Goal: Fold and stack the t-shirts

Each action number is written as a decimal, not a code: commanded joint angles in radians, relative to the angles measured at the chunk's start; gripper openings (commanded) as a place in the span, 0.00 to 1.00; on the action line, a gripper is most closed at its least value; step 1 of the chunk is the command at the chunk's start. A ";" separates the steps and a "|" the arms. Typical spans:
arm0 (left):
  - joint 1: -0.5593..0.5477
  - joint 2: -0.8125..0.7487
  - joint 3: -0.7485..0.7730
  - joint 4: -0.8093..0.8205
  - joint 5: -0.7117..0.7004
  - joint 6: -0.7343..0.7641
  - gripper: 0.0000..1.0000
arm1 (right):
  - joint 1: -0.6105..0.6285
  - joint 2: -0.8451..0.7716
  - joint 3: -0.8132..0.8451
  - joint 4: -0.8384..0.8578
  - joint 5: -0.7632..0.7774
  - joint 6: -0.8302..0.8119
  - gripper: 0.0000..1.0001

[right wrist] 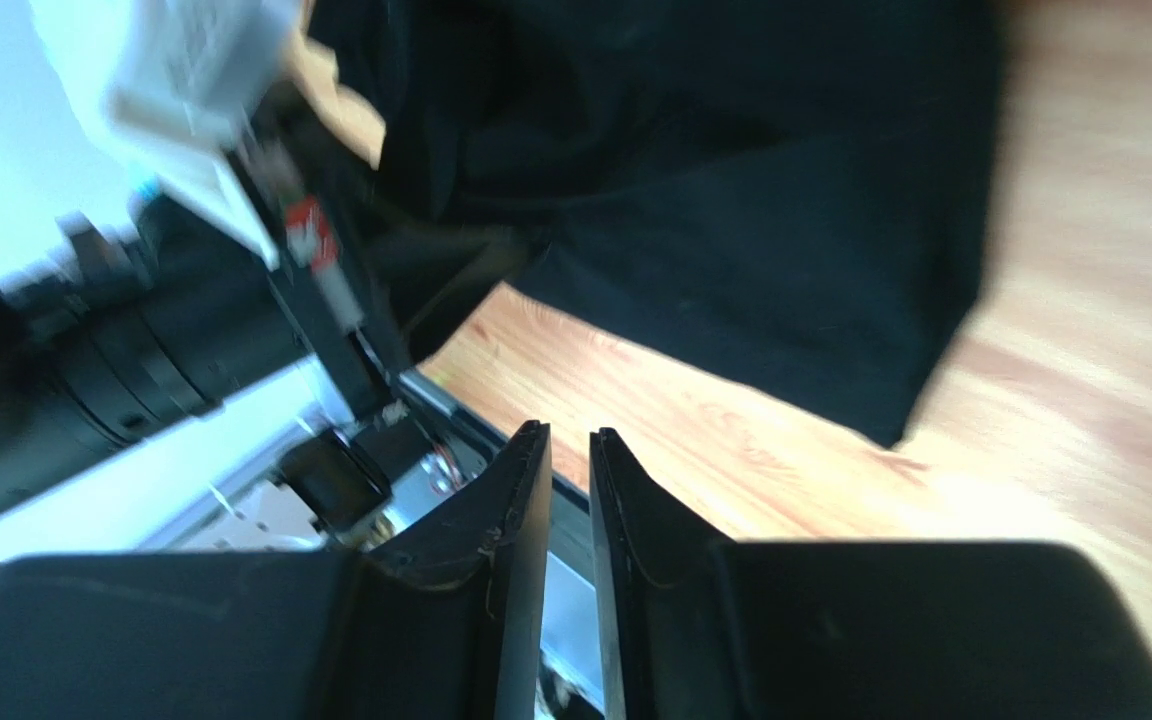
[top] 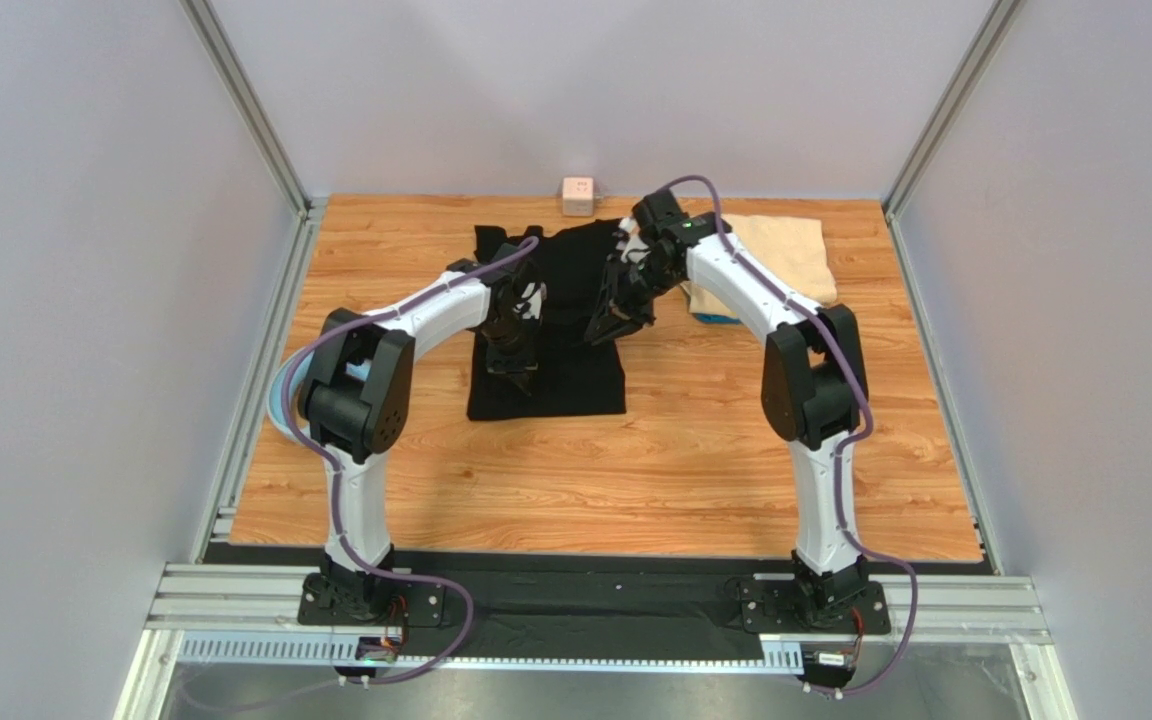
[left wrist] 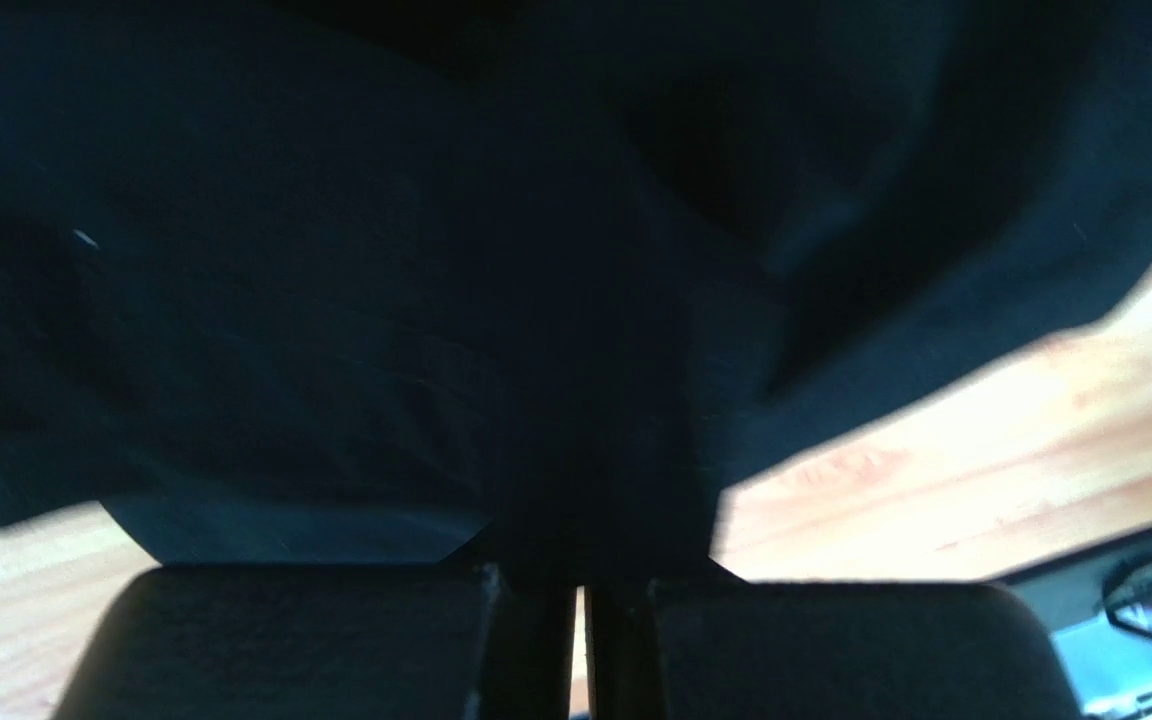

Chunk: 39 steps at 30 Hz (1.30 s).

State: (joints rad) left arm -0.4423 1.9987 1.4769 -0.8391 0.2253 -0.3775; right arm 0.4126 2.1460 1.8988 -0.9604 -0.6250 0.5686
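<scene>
While left end effector (left wrist: pixel 582 585) pinches black t-shirt (left wrist: pixel 387 300), right end effector (right wrist: pixel 569 437) nearly closed, empty.

Rumpled black t-shirt (top: pixel 560 383) lies centrally; folded cream t-shirt (top: pixel 790 252) far right.

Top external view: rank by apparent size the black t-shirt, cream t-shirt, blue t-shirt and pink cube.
1. black t-shirt
2. cream t-shirt
3. blue t-shirt and pink cube: not ranked, since only a small sliver of the blue one shows.
</scene>
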 commanded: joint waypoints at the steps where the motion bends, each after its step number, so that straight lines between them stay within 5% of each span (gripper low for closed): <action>1: 0.007 0.017 0.069 0.049 -0.053 -0.004 0.01 | 0.078 0.058 0.045 -0.029 0.021 -0.036 0.19; 18: 0.007 0.146 0.256 0.035 -0.216 -0.011 0.01 | 0.160 0.176 -0.018 -0.046 0.149 -0.055 0.00; 39: 0.145 0.215 0.430 -0.003 -0.256 -0.054 0.01 | 0.216 0.244 -0.147 -0.011 0.268 -0.061 0.00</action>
State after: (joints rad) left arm -0.3283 2.2219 1.8458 -0.8413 -0.0315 -0.4297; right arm 0.6083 2.3219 1.8217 -0.9665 -0.4606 0.5446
